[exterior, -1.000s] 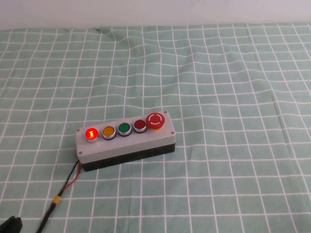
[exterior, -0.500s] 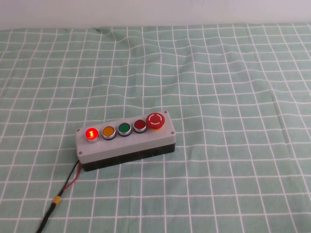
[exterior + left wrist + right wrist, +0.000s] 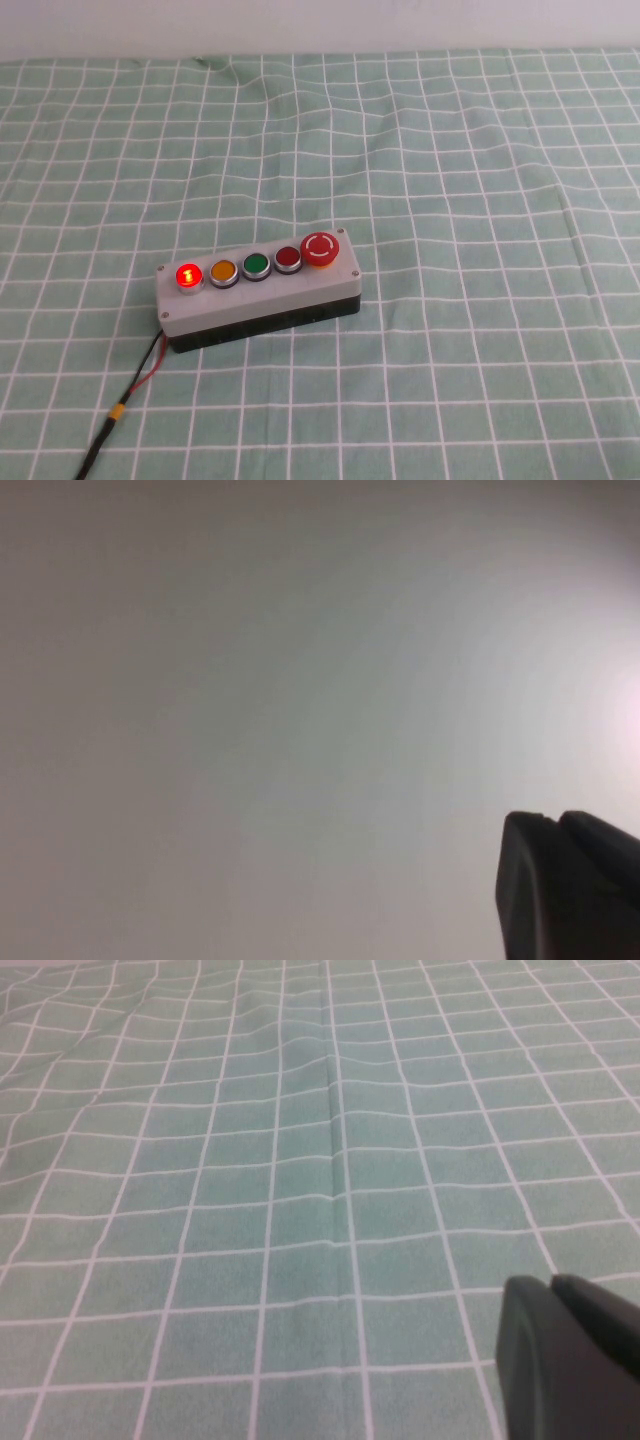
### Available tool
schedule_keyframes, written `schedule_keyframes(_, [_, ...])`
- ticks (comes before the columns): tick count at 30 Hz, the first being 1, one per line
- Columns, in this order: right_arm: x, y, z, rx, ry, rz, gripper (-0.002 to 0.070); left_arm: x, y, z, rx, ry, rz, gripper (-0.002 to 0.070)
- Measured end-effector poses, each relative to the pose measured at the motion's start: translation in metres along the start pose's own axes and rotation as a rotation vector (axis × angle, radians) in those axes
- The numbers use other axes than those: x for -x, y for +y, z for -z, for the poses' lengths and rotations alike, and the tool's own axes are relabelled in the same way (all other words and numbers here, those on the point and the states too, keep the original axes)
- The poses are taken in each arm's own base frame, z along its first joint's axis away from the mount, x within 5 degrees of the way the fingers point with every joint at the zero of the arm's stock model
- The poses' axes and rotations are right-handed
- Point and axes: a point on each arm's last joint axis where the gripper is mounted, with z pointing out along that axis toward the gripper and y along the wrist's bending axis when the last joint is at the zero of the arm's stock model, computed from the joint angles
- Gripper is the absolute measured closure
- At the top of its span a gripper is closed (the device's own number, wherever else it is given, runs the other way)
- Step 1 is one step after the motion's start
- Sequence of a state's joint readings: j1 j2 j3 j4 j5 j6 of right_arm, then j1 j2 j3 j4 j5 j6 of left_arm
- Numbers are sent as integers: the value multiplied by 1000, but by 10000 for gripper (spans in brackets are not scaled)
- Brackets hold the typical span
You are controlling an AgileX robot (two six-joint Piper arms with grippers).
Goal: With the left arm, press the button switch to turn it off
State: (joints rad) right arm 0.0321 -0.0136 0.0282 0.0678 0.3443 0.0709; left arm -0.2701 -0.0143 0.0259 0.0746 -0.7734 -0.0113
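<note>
The button switch (image 3: 187, 276) glows bright red at the left end of the row on the grey box (image 3: 262, 298), next to the orange button (image 3: 222, 271). The box lies on the green checked cloth in the high view. Neither arm shows in the high view. My left gripper (image 3: 555, 825) shows only in the left wrist view, its two black fingers pressed together before a blank pale grey surface; the box does not show there. My right gripper (image 3: 550, 1285) is shut and empty over bare cloth.
The row also holds a green button (image 3: 256, 265), a darker red button (image 3: 288, 258) and a large red mushroom button (image 3: 320, 248). Red and black wires (image 3: 140, 375) run from the box's left end to the front edge. The green cloth (image 3: 480, 200) has wrinkles.
A black tip of the left arm at the lower left corner of the high view one second ago has left the view. The box and the lit button are unchanged.
</note>
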Motion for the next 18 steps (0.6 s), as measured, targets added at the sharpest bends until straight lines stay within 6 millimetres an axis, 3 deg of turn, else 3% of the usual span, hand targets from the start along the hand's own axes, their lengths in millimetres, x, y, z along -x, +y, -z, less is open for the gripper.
schedule_keyframes(6, [0, 0, 0, 0, 0, 0, 692, 15, 1, -4, 8, -96, 6, 678])
schedule_keyframes(12, [0, 0, 0, 0, 0, 0, 692, 80, 7, -37, 21, -163, -5, 678])
schedule_keyframes(18, [0, 0, 0, 0, 0, 0, 692, 141, 13, -73, 37, -51, -4, 678])
